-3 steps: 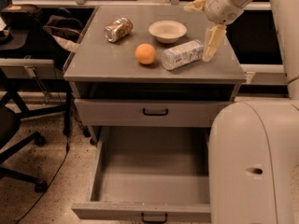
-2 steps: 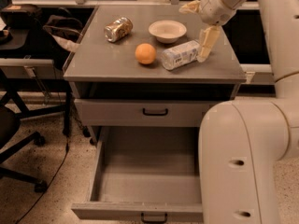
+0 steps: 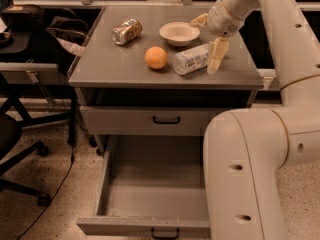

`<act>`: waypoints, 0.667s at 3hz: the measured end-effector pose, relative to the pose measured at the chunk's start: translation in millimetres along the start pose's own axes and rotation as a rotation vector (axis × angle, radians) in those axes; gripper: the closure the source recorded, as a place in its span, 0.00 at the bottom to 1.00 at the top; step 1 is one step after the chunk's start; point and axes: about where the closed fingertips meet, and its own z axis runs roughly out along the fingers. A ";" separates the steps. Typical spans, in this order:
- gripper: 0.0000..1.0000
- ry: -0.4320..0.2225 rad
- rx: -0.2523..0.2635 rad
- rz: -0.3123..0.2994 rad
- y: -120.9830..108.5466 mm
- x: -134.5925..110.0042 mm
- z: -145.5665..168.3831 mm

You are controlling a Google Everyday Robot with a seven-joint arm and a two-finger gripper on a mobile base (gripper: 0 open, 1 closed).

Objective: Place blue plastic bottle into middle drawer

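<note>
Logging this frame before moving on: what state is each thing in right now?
blue plastic bottle: lying on its side
middle drawer: pulled open, visible floor bare
top drawer: shut
can: lying on its side
bowl: upright
claw: open, at the bottle's right end

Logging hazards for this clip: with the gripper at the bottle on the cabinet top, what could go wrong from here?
1. The blue plastic bottle lies on its side under the open gripper; an off-centre squeeze could roll it into the orange beside it.
2. The far finger sits close to the bowl and may nudge it.
3. The middle drawer is open well below, so a loose grip could drop the bottle on the way.
</note>
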 end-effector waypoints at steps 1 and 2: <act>0.00 -0.001 -0.020 0.027 2.8 5.6 10.9; 0.00 -0.015 -0.058 0.058 8.6 10.7 28.8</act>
